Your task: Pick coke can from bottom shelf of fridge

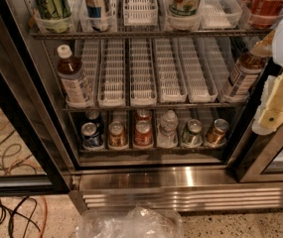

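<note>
Bottom shelf (153, 150) of the fridge (180, 178), your front row from the left: blue can (91, 135), gold can (116, 134), coke can (142, 132), clear bottle (168, 128), green can (192, 133), tilted gold can (216, 131). The gripper (275, 105) is at the right edge, well apart from the coke can; it is open. Speckled floor (240, 224), cables (7, 213) at left.

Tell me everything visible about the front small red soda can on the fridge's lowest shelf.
The small red metal coke can stands upright in a white slotted lane at the front of the bottom wire shelf, silver top showing. A brownish-gold can flanks it on the left, a clear plastic bottle on the right, and another red can stands behind. Nothing grips it: the gripper is at the view's right edge.
</note>
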`<state>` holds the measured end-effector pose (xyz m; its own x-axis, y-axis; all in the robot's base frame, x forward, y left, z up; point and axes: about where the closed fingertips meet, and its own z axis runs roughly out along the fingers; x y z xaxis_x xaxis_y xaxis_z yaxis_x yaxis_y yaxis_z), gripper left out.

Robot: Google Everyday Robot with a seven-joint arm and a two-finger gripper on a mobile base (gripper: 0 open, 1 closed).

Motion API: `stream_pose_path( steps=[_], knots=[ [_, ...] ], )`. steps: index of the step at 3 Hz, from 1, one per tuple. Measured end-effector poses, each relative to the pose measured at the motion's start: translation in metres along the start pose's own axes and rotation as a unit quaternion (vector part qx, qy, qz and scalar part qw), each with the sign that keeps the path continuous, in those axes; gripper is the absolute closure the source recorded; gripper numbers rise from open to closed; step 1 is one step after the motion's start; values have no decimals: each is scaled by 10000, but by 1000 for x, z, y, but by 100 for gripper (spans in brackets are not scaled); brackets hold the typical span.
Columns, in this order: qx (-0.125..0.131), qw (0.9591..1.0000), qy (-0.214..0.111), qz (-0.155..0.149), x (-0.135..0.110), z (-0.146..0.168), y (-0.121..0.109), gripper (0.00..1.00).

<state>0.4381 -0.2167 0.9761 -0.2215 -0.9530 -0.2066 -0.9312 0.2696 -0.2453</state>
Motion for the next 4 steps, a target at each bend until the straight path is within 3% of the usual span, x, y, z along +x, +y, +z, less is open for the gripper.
stream_pose_path(
  steps=[2,3,4],
  knots=[
    [83,9999,-93,9,-3,2,-2,0],
    [119,9989,-459,53,-7,22,14,0],
    [14,9946,-1034,119,-13,71,42,0]
  ],
)
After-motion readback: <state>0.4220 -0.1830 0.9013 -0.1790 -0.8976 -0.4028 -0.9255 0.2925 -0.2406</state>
